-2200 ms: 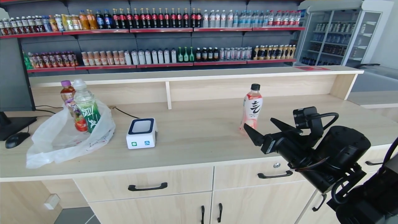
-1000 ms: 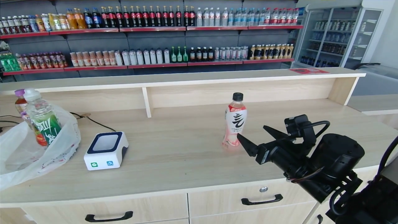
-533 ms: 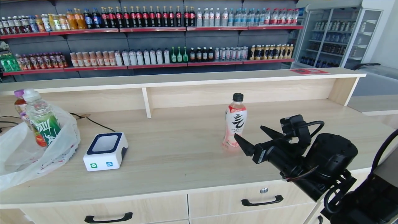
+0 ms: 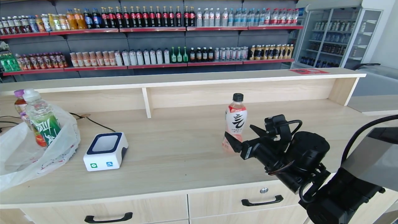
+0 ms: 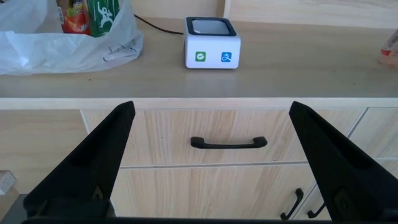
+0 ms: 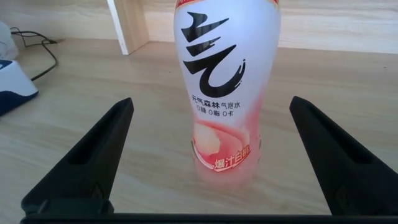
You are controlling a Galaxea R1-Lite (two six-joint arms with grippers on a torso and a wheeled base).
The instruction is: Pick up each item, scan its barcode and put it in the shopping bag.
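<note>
Where the head view looked down on the light wooden worktop (image 4: 174, 158), the pink-and-white plastic bottle with a black cap (image 4: 235, 119) stood upright, with the right claw (image 4: 239, 131) spread wide just at its lower half. A white cube-shaped scanner (image 4: 105, 151) sat well to the left, near a white plastic shopping bag (image 4: 37, 155) holding two bottles. In the left wrist view, the left claw (image 5: 205, 165) hung wide open before a drawer's black handle (image 5: 228, 143). In the right wrist view, the bottle stood between the black fingers (image 6: 93, 155), touching neither.
</note>
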